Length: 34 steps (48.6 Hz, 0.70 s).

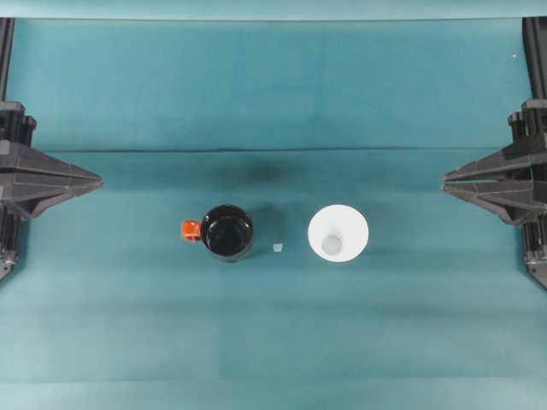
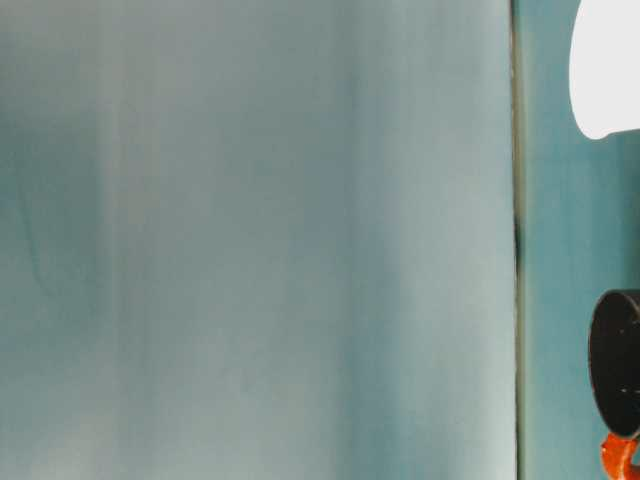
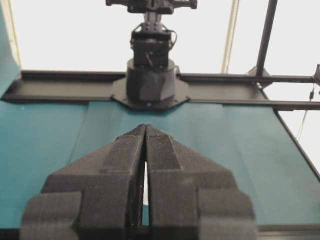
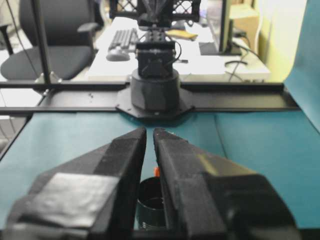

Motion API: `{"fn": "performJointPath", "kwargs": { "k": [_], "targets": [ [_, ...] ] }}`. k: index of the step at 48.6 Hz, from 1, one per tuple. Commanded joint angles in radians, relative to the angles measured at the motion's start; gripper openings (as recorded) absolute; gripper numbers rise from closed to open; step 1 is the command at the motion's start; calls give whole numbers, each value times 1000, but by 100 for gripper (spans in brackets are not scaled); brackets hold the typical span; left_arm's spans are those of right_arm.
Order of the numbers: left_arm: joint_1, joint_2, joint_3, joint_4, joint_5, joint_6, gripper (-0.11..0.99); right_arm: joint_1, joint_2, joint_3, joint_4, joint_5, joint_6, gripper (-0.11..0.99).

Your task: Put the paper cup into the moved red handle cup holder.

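The paper cup stands upright and white on the teal cloth, right of centre, its mouth facing up. Left of it, a short gap away, stands the red handle cup holder, black and hollow, with its red tab pointing left. At table level the paper cup and the holder both show at the frame's edge. My left gripper rests shut at the far left, far from both. My right gripper rests slightly open at the far right. Under the right gripper the holder shows.
A tiny white scrap lies on the cloth between holder and cup. A fold line runs across the cloth behind them. The opposite arm's base stands at the far end of the table in the left wrist view.
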Motion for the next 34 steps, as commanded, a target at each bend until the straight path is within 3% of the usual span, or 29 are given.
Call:
{"fn": "performJointPath", "kwargs": {
  "k": [1, 4, 7, 19, 26, 34],
  "targets": [
    [-14, 20, -43, 14, 35, -21, 2, 0, 6, -8, 6, -5, 9, 0],
    [-20, 29, -69, 12, 95, -34, 3, 0, 6, -17, 37, 31, 15, 1],
    [-18, 40, -95, 12, 164, -38, 3, -2, 6, -29, 48, 87, 26, -5],
    [-14, 91, -170, 14, 371, -44, 3, -2, -17, -72, 48, 319, 49, -10],
    [-14, 152, -212, 12, 456, -41, 3, -2, -34, -86, 48, 377, 51, -10],
    [-14, 253, -268, 12, 627, -38, 3, -12, -38, -87, 49, 430, 51, -10]
  ]
}}
